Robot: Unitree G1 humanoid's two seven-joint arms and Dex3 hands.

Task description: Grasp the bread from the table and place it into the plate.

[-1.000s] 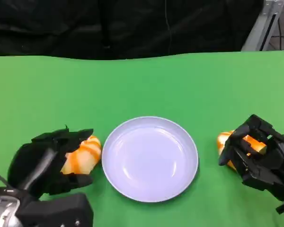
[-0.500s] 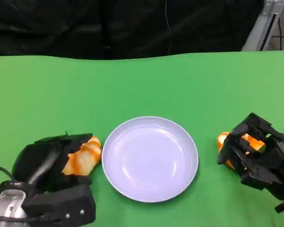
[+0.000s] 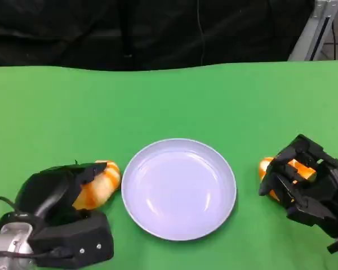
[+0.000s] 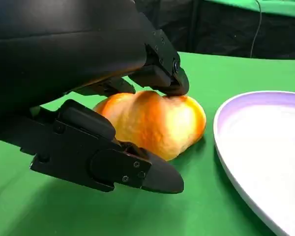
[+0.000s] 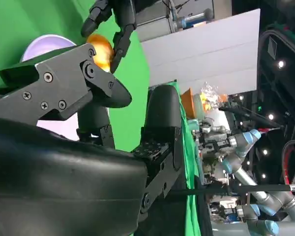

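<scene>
Left hand (image 3: 59, 194) is open around 1 bread and right hand (image 3: 304, 185) holds another beside 1 plate (image 3: 178, 188).

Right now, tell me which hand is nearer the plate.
Left. The left hand is open around a bread roll right beside the plate rim; the right hand sits farther off past its opposite edge.

The worktop (image 3: 169, 95) is covered all over in bright green cloth, and black drapery (image 3: 129, 31) hangs along its far edge. A grey metal strut (image 3: 312, 31) leans at the far right corner. In the right wrist view, a white panel (image 5: 201, 46) stands beyond the green, with blue-jointed robot arms (image 5: 255, 140) under small lights.
</scene>
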